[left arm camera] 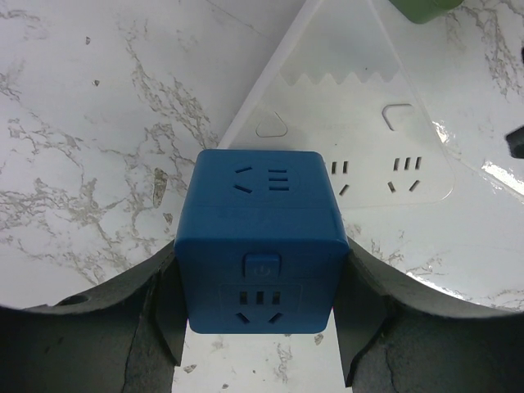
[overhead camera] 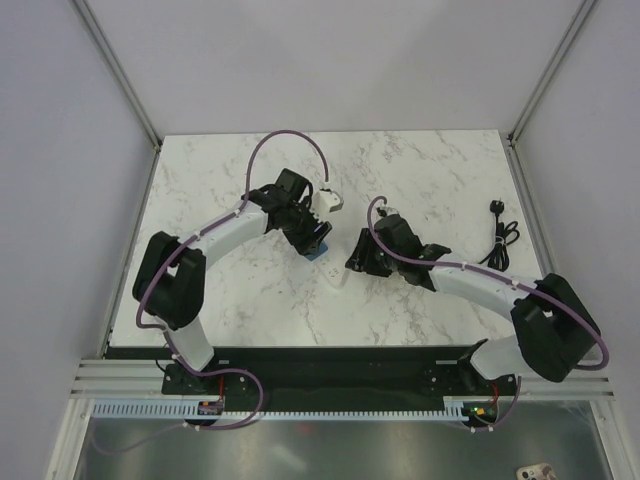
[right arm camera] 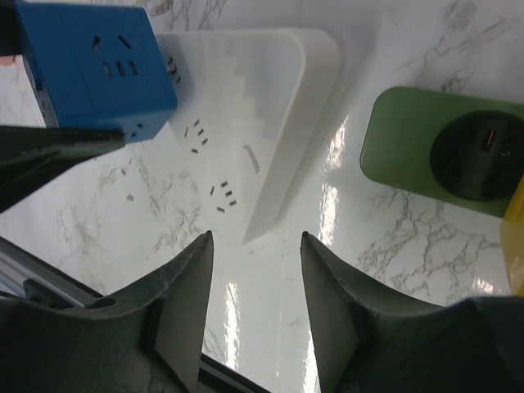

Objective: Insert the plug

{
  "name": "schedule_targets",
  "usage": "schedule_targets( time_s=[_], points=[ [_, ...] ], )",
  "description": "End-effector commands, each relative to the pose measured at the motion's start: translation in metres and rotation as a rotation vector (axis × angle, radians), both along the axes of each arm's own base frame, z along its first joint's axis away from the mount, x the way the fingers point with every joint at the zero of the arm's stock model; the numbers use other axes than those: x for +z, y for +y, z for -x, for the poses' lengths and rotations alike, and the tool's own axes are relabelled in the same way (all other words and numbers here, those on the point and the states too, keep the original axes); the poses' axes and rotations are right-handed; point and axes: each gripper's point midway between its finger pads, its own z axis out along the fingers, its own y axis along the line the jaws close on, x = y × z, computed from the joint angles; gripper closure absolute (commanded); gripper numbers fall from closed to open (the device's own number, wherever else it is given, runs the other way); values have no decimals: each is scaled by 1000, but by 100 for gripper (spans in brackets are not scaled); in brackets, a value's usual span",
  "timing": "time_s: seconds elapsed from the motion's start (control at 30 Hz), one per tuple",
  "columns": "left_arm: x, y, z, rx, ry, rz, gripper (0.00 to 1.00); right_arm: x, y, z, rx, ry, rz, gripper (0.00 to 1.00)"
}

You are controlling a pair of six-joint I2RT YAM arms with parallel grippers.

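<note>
Dark fingers of the left gripper (left arm camera: 260, 270) press on both sides of a blue cube (left arm camera: 260, 246), gripping it just beside a white triangular socket block (left arm camera: 352, 115) that lies on the marble table (left arm camera: 74, 123). Right of that, the right gripper (right arm camera: 255, 262) hangs over the white block's corner with its fingers spread and nothing between them. Farther right lies a dark green socket strip (right arm camera: 409, 147), and the yellow plug (right arm camera: 517, 237) shows only as a sliver at the edge of the right wrist view, just beside the strip and well outside the right finger, not within the claw.
</note>
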Motion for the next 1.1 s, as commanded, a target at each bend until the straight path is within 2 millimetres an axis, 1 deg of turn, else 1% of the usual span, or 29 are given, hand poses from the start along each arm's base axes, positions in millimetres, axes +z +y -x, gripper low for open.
schedule_targets(
  time_s=[0.0, 0.03, 0.1, 0.13, 0.2, 0.23, 0.3, 0.4, 0.43, 0.47, 0.53, 0.63, 0.8, 0.87, 0.93, 1.07],
  points=[
    [-52, 23, 31, 24, 173, -161, 98, 32, 14, -42, -46, -139, -19, 46],
    [-52, 24, 30, 29, 171, -168, 98, 25, 17, -46, -46, -126, -8, 47],
    [-52, 24, 28, 39, 166, -175, 98, 21, 21, -51, -52, -134, -12, 49],
    [-54, 24, 28, 41, 172, -181, 98, 11, 19, -55, -70, -125, 3, 50],
    [-54, 23, 28, 48, 170, -184, 98, 6, 22, -61, -79, -134, 4, 51],
    [-54, 24, 28, 52, 169, -185, 98, -2, 21, -62, -84, -122, 21, 51],
    [-51, 23, 26, 55, 161, -183, 98, -10, 19, -65, -100, -124, 36, 51],
    [-48, 23, 22, 62, 149, -184, 98, -25, 16, -65, -117, -112, 41, 53],
    [-48, 22, 22, 62, 149, -183, 98, -35, 16, -62, -115, -95, 46, 54],
    [-49, 21, 21, 65, 152, -184, 98, -36, 20, -63, -109, -100, 23, 55],
    [-51, 19, 21, 64, 158, -190, 98, -48, 26, -57, -94, -70, -14, 57],
    [-59, 14, 24, 69, 183, -196, 98, -60, 25, -49, -104, -40, -36, 61],
    [-81, 12, 28, 83, 230, -220, 98, -65, 24, -44, -95, -39, -38, 66],
    [-85, 9, 31, 79, 241, -220, 98, -65, 26, -43, -88, -38, -41, 68],
    [-88, 6, 30, 86, 242, -204, 98, -66, 28, -41, -79, -36, -49, 71],
    [-94, 9, 37, 89, 257, -209, 98, -69, 33, -39, -69, -31, -57, 75]
  ],
)
